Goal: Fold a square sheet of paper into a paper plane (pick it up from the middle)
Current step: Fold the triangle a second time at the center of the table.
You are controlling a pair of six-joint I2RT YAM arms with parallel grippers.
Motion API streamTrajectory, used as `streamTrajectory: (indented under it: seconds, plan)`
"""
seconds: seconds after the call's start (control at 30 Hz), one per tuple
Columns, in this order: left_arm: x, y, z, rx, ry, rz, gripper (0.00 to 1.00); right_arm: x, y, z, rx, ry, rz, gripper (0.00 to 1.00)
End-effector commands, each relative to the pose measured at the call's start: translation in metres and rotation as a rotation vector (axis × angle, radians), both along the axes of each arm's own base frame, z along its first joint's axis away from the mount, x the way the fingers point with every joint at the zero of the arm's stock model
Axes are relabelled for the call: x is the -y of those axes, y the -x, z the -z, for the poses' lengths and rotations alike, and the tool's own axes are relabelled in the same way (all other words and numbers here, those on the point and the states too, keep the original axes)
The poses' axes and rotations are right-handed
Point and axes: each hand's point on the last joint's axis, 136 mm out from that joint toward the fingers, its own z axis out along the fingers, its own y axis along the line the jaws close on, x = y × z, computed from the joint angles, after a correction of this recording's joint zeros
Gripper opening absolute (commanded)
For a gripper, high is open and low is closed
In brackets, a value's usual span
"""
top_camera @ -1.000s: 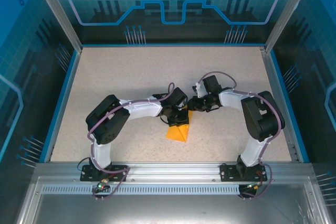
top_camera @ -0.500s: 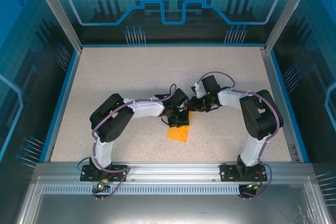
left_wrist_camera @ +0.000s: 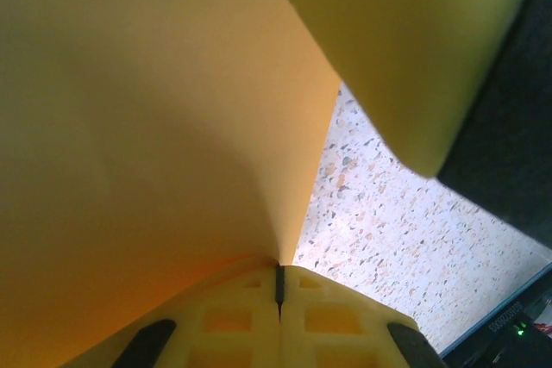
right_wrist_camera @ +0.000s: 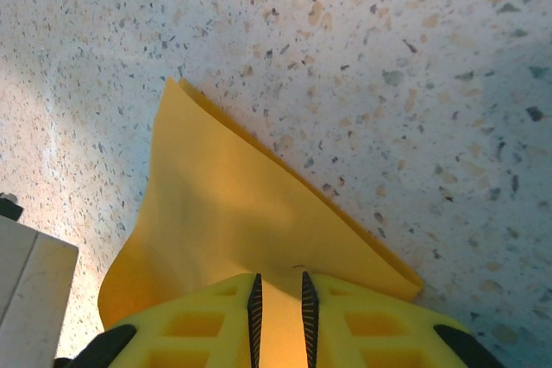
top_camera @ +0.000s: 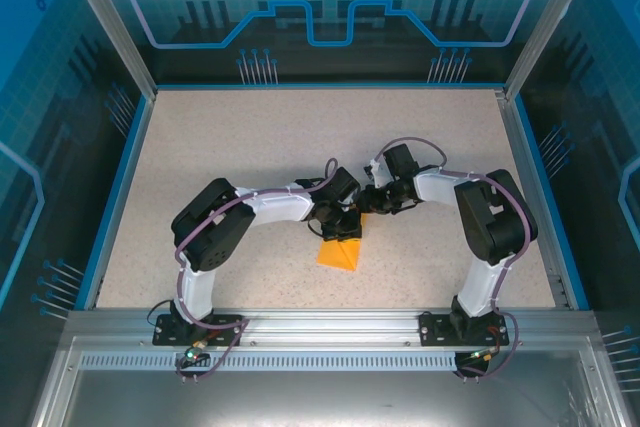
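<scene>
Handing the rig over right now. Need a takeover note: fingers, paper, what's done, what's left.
Grippers: the left gripper has its fingers shut on an edge of the sheet of paper. The right gripper is part open at another edge of it, with orange showing between its fingers.
Paper: mid-table, between the two arms, held only by the left gripper.
Done: the sheet is creased into a triangular shape.
Left: the remaining folds; there is no narrow dart with wings yet.
</scene>
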Motion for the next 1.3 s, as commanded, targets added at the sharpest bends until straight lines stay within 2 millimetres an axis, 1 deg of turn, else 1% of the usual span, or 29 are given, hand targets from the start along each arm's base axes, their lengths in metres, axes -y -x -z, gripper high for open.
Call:
streamTrajectory:
  seconds: [0.0, 0.27, 0.7, 0.9, 1.1, 1.27]
  plan:
    - [0.001, 0.004, 0.004, -0.018, -0.013, 0.033, 0.00, -0.005, 0.001, -0.001, -0.003, 0.005, -0.030, 0.22]
    - [-0.006, 0.004, 0.011, -0.012, -0.059, 0.037, 0.00, -0.004, 0.001, -0.001, -0.001, 0.010, -0.030, 0.22]
    - [0.001, 0.001, 0.012, -0.010, -0.023, 0.031, 0.00, -0.005, 0.002, -0.001, -0.003, 0.007, -0.034, 0.22]
    - [0.004, 0.000, 0.009, -0.005, -0.005, 0.027, 0.00, -0.006, 0.002, 0.000, -0.004, 0.006, -0.035, 0.22]
    - [0.004, -0.001, 0.000, 0.008, 0.002, 0.028, 0.00, -0.005, 0.003, 0.002, -0.007, 0.007, -0.034, 0.22]
    - [0.003, 0.001, 0.008, -0.007, -0.008, 0.033, 0.00, -0.005, 0.002, 0.002, -0.005, 0.007, -0.034, 0.22]
